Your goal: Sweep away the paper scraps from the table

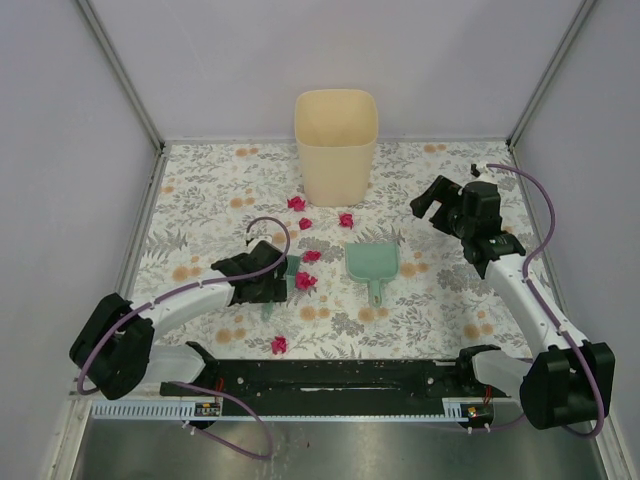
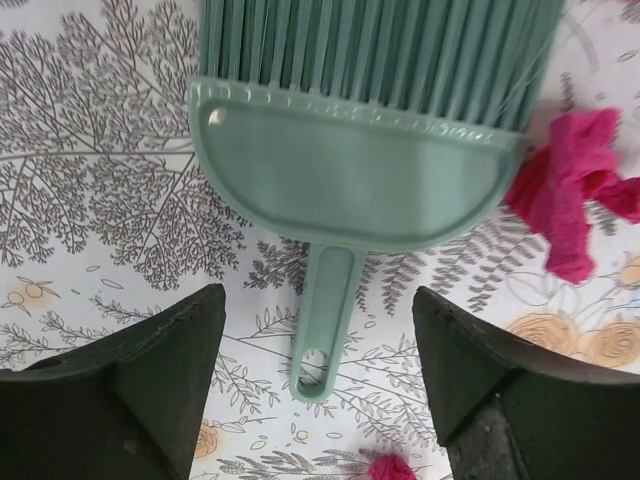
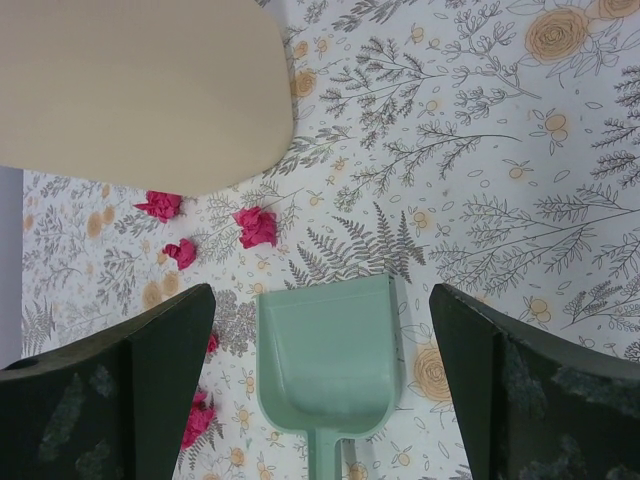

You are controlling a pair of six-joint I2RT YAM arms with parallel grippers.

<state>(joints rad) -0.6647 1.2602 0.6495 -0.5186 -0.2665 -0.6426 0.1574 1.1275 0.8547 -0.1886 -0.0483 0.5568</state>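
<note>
Left gripper (image 2: 318, 300) open and empty, fingers either side of the green brush (image 2: 350, 170) handle, not touching it. One of the paper scraps (image 2: 565, 190) just ahead and right of that claw, beside the brush head; another farther back between the fingers. Right gripper (image 3: 320, 295) likewise spread wide, holding nothing, off to the right of the green dustpan (image 3: 330, 370). More scraps ahead to its left, near the beige bin (image 3: 130, 90), all on the table (image 1: 200, 190).

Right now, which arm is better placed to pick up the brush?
Left. The left claw, open, frames the brush handle in its wrist view; the right claw, also open, sits farther off, facing the dustpan.
</note>
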